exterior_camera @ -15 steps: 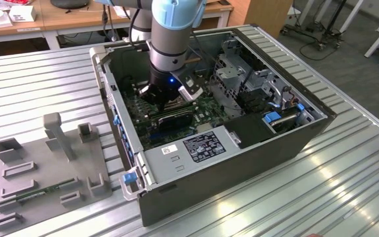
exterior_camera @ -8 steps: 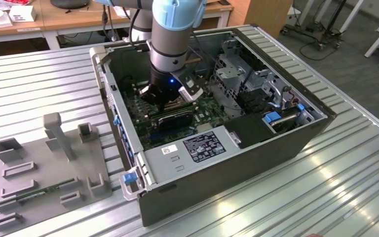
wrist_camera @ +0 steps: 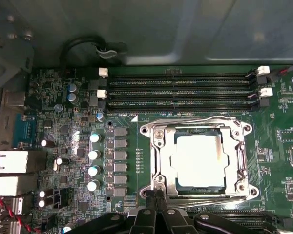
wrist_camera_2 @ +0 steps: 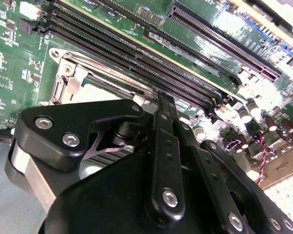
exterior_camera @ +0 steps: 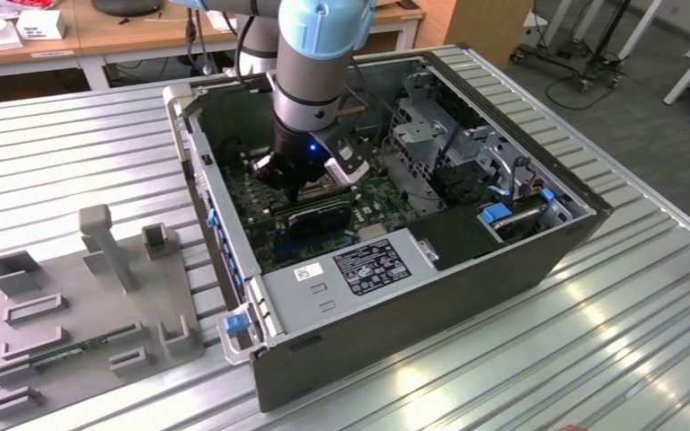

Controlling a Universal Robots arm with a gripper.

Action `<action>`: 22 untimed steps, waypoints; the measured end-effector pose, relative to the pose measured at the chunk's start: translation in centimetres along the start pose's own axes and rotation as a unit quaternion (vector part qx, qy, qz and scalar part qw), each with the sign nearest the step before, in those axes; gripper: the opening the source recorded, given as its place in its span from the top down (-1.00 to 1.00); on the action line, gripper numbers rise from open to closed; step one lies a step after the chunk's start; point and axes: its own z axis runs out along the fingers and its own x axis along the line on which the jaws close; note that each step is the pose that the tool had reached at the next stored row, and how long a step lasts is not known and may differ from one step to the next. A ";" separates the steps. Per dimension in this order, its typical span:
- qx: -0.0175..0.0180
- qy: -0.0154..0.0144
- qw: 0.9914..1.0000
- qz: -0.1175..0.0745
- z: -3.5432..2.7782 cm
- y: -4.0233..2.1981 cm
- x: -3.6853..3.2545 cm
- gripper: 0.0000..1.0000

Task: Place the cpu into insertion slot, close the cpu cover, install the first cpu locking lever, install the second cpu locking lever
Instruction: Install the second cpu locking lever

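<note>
Chip [wrist_camera: 196,159] already sits in socket [wrist_camera: 162,171] at centre-right of first wrist view w/ cover [wrist_camera: 200,195] down over it, so lever step is on: gripper [wrist_camera: 156,195], fingers pinched together, at frame's lower edge, needs precise hooking.

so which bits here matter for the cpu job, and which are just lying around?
Job:
- cpu, seated in the insertion slot
- cpu cover, down around the chip
- gripper, at the cover's edge

Lying about:
- memory slots
- grey fixture plate beside the computer case
- capacitors
</note>
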 end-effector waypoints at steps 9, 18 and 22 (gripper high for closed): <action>-0.003 0.000 1.000 0.000 0.21 -0.16 -0.02 0.79; -0.003 0.000 1.000 0.000 0.21 -0.17 0.03 0.79; -0.003 0.000 1.000 0.000 0.23 -0.17 0.14 0.79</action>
